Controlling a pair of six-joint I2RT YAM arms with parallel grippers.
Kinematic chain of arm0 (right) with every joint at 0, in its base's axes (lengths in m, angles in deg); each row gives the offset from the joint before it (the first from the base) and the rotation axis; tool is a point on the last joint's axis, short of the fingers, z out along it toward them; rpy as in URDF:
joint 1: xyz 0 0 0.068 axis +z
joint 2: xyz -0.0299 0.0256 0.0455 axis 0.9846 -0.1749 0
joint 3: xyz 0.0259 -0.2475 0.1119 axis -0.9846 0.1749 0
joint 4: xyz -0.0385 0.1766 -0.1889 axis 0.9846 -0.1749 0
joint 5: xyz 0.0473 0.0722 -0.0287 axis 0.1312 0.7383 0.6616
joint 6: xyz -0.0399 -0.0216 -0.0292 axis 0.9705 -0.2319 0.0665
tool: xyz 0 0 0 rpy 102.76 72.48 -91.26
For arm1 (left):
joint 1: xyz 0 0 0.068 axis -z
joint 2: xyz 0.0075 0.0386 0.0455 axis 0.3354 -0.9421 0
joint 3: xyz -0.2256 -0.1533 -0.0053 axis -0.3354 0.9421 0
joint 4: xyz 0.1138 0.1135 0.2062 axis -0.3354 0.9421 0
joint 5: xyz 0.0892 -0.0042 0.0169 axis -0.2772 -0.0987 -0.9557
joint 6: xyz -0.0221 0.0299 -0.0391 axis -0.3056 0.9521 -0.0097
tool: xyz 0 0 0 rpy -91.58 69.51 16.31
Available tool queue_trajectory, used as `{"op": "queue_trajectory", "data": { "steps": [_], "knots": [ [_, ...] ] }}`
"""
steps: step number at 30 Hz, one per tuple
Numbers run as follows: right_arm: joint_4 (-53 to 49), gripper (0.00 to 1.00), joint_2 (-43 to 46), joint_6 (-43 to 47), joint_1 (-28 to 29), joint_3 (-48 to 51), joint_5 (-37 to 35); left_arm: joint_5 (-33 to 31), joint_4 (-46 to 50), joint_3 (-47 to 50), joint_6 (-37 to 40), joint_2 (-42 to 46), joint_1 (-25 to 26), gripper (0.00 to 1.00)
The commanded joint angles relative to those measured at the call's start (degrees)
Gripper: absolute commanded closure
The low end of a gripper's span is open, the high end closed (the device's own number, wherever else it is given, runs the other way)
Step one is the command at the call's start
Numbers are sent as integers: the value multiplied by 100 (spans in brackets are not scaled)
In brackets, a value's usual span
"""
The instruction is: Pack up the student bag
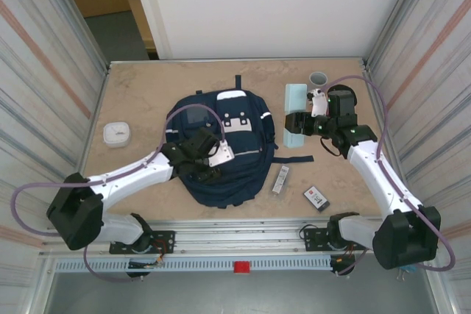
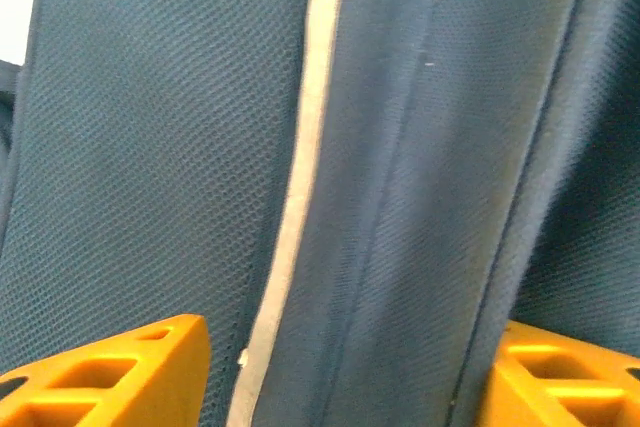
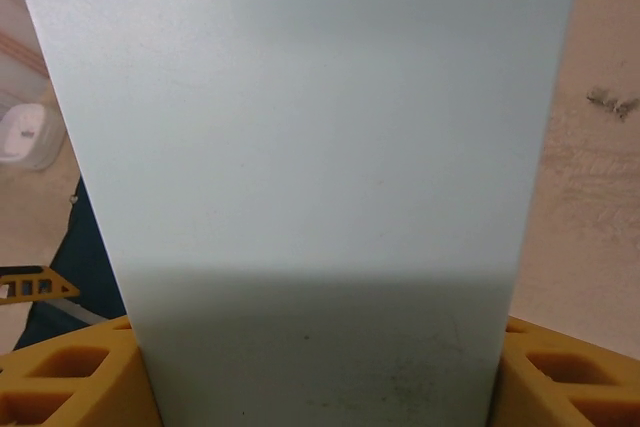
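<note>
The bag [image 1: 228,182] is laid flat at the middle of the counter [image 1: 147,93], its top turned toward the far wall. The left arm [image 1: 140,174] is reached in from the near left, and the left jaws are set directly upon the bag's front, left of its middle. In the left wrist view the two jaws are seen standing apart at the lower corners, with navy mesh and a pale stripe [image 2: 300,147] running between them; whether any fabric is pinched cannot be told. The right arm [image 1: 375,167] is extended along the right side, and the right jaws are placed just beside the bag's right edge, gripping a pale box [image 1: 294,97] held above the counter. In the right wrist view the box is seen clamped between the jaws, one pressed against each long side, and a strip of the bag is seen at lower left. A grey cup [image 1: 319,77] is stood near the box's far end, a white disc [image 1: 116,134] is lain well left of the bag, and a remote [image 1: 280,179] and a white-faced card [image 1: 316,197] are lain near its lower right.
</note>
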Motion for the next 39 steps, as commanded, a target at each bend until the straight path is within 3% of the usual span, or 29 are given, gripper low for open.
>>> {"op": "queue_trajectory", "data": {
  "steps": [1, 2, 6, 13, 18, 26, 31, 39],
  "knots": [
    [295, 38, 209, 64, 73, 102, 135, -635, -486, -163, 145, -60, -74, 67],
    [326, 38, 238, 84, 76, 119, 136, -618, -490, -191, 129, -12, -76, 77],
    [479, 39, 402, 213, 78, 231, 196, -205, -353, -365, -88, 432, -76, 100],
    [1116, 39, 722, 383, 165, 428, 764, 668, -107, -767, -1265, 1414, -74, 100],
    [1499, 39, 877, 463, 468, 504, 1092, 554, 194, -1003, -2044, 1667, -34, 100],
    [1898, 37, 1762, 1837, 1704, 978, 881, 423, 317, -1139, -2374, 1768, -296, 100],
    [1673, 38, 2005, 3150, 2371, 1206, 1323, 1049, 366, -1204, -2483, 1703, -705, 100],
    [1479, 38, 2154, 4745, 3746, 1601, 605, 1987, 333, -1193, -2751, 1619, -1191, 100]
  ]
}}
